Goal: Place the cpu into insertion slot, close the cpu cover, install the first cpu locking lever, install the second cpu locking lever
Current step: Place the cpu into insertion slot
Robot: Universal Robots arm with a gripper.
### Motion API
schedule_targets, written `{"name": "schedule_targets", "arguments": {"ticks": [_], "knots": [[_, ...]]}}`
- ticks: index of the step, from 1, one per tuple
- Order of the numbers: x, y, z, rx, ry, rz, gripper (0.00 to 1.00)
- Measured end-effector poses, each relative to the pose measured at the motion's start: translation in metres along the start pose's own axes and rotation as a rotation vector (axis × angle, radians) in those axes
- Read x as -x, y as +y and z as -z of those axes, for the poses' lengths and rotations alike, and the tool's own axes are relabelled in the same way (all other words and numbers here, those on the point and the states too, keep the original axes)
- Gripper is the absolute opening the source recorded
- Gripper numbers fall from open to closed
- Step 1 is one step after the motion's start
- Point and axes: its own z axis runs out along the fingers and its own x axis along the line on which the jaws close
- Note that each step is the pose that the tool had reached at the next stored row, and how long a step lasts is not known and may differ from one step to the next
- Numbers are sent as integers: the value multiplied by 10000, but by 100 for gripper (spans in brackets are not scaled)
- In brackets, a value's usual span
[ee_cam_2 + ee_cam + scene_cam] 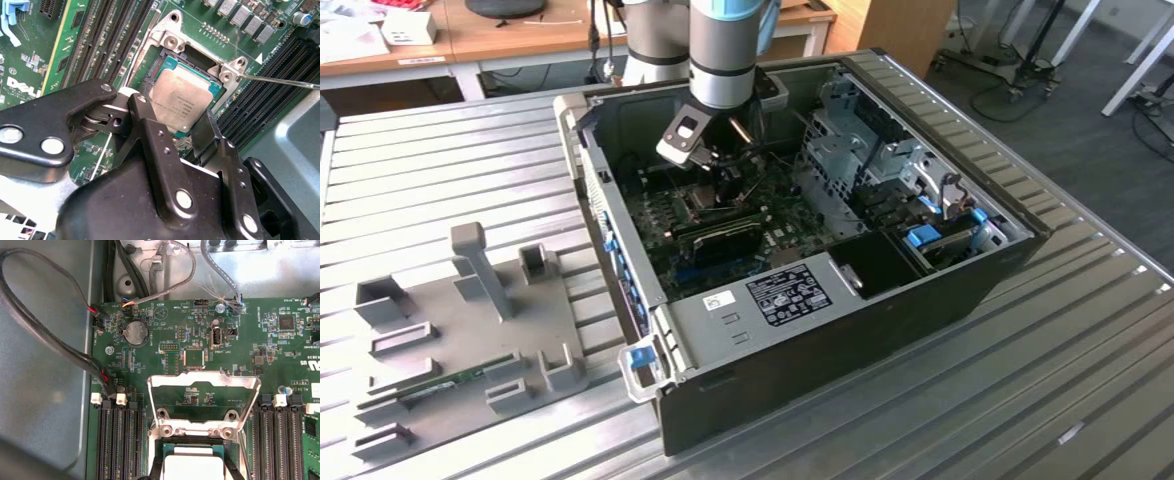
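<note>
The cpu [182, 97], a square chip with a silver-grey top, is held just over the dark-framed insertion slot [161, 64] of the green motherboard [150, 355]. My gripper [177, 127] reaches down into the open computer case [761, 300], and its black fingers [146, 122] press against two opposite edges of the cpu [192, 465]. The cpu cover [200, 381], a silver frame with a large window, stands swung open behind the slot. A thin wire locking lever [280, 81] sticks out past the slot's corner.
Long black memory slots [117, 440] flank the socket on both sides. Dark cables [45, 340] loop over the case floor beside the board. A grey fixture plate [467, 330] holding a memory stick [447, 385] lies on the slatted table at the exterior view's left.
</note>
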Motion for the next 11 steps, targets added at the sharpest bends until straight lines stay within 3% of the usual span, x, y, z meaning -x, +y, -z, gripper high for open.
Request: {"name": "schedule_targets", "arguments": {"ticks": [2, 5, 11], "knots": [[0, 0, 0, 0, 1, -1, 54], [3, 0, 0, -14, 88, -4, 54], [3, 0, 0, -15, 127, -4, 54]]}}
